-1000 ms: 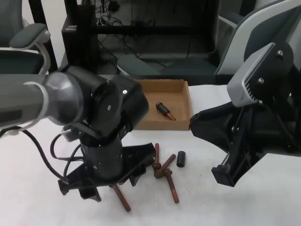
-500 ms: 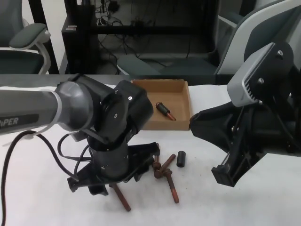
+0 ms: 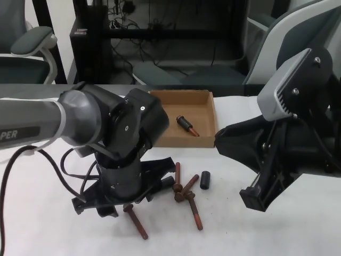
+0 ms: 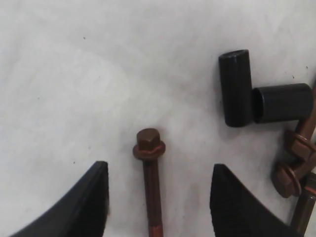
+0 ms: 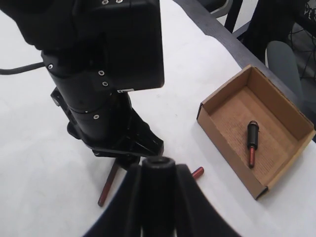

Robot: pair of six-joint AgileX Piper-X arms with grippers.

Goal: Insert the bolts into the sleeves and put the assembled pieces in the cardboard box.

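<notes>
My left gripper [image 4: 159,170] is open and points down at the white table, its fingers on either side of a brown bolt [image 4: 152,187] that lies flat between them. In the high view this gripper [image 3: 125,200] stands over the same bolt [image 3: 136,221]. Two black sleeves [image 4: 235,89] lie a little beyond it, beside more bolts [image 4: 296,163]. My right gripper [image 5: 158,197] is shut on a black sleeve [image 5: 158,180], held off to the right above the table. The cardboard box [image 3: 205,114] at the back holds one assembled piece [image 3: 186,125].
A loose sleeve [image 3: 205,180] and crossed bolts [image 3: 184,189] lie between the two arms, in front of the box. The bulky left arm [image 5: 108,74] stands close to them. Chairs and a dark rack stand beyond the table's far edge.
The left arm has shifted and settled lower over the bolt at the front, whose head now shows beside its fingers. The right arm has kept still.
</notes>
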